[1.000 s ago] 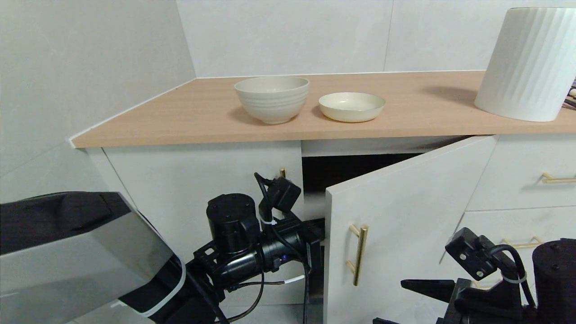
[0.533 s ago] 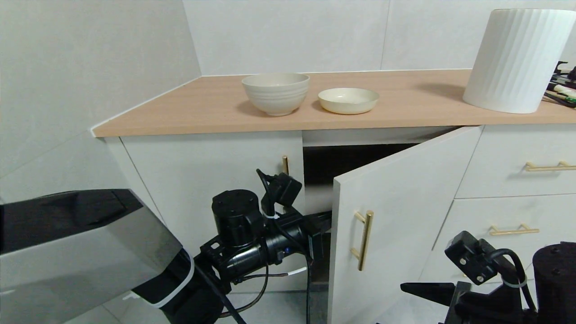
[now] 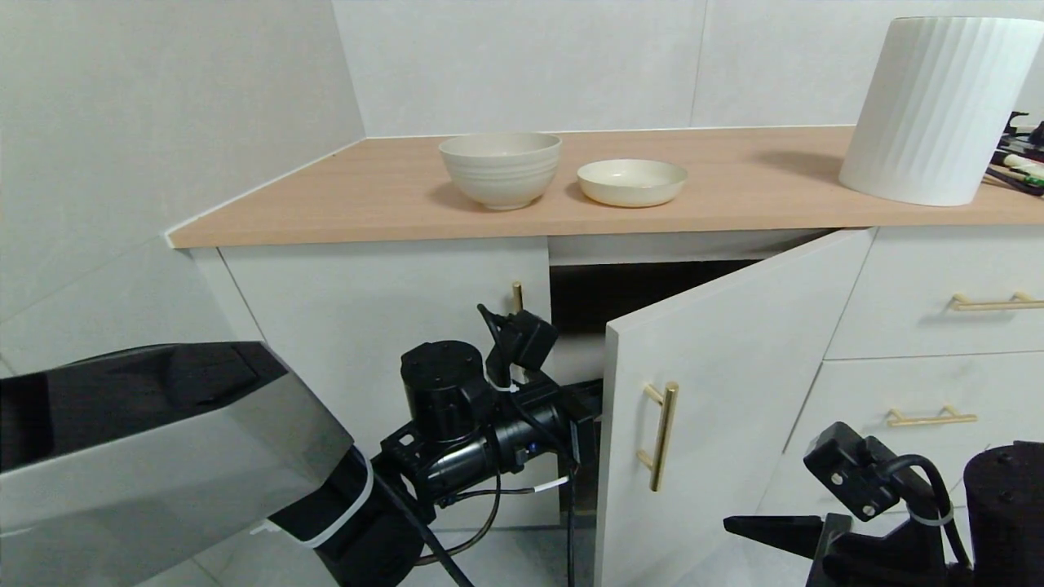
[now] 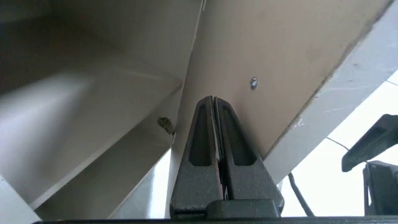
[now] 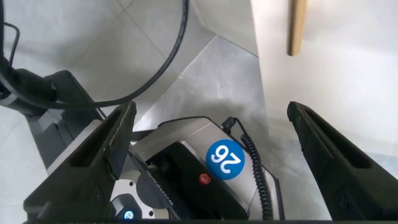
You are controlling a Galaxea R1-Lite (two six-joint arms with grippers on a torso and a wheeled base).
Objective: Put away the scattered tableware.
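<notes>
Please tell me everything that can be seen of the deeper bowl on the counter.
The deeper bowl is off-white, with faint ridges around its outer wall; it looks like ceramic or plastic. It stands upright, mouth up, on the wooden countertop near the front edge. Only the countertop touches it. The shallow dish stands beside it on the robot's right, a small gap between them. Its bottom inside is hidden.

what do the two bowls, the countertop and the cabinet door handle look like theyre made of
Deep bowl: probably glazed ceramic or melamine; off-white, soft sheen, ribbed bands around its wall.
Shallow dish: similar material by the look; cream, smooth, slightly glossy.
Countertop: wood or wood-look laminate; matte, with visible grain.
Door handle: metal, with a brass or gold-toned finish.
</notes>
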